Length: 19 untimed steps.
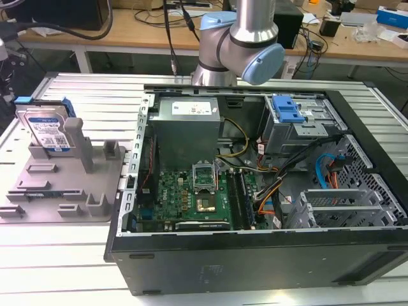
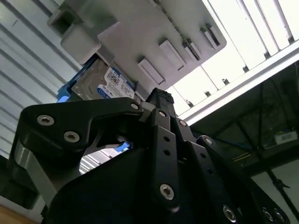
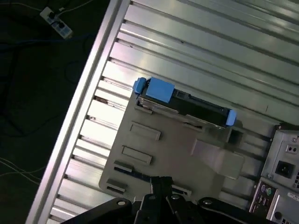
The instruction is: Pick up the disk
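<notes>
- The gripper shows in both wrist views; its jaws are drawn together at the tips, with nothing between them
- The disk is ahead of the jaws and well apart from them, on the far side of the grey holder, whose flat base lies between the jaw tips and the disk
- The disk stands upright on one short edge in a slot of the holder, with its thin upper edge towards the first wrist camera
- Its upper edge runs level with the table and lies crosswise to the line from the jaws to the disk
- There is blue plastic at both ends of that upper edge, and the larger blue tab is at one end
- In the second wrist view the disk rises past the jaw tips, with its white-and-blue labelled face turned to the jaws' side, beside the holder
- In the exterior view the disk stands at the back of the holder, held between upright grey posts, with the label facing the camera
- The holder lies on the slatted metal table at the exterior view's left of the open computer case
- The arm rises behind the case
</notes>
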Motion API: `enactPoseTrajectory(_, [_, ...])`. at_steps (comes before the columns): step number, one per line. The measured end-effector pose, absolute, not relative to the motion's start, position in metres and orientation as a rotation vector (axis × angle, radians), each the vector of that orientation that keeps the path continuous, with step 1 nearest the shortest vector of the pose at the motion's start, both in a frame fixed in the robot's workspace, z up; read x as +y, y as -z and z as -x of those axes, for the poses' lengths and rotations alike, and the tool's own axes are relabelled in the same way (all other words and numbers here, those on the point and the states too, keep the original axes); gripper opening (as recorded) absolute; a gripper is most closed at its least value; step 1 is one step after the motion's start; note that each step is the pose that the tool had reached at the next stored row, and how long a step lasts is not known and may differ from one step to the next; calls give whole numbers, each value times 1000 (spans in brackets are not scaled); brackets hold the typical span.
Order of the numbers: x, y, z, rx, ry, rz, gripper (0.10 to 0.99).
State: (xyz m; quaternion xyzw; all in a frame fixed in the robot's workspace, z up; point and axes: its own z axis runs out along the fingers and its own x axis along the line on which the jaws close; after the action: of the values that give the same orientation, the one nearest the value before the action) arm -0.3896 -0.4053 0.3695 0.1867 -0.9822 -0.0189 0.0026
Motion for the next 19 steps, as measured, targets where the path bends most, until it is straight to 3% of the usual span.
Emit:
enactPoseTrajectory(16, [-405, -369, 390, -2863, 56, -1259, 106])
enactPoseTrajectory(19, [-405, -370, 390, -2824, 55, -1342, 169])
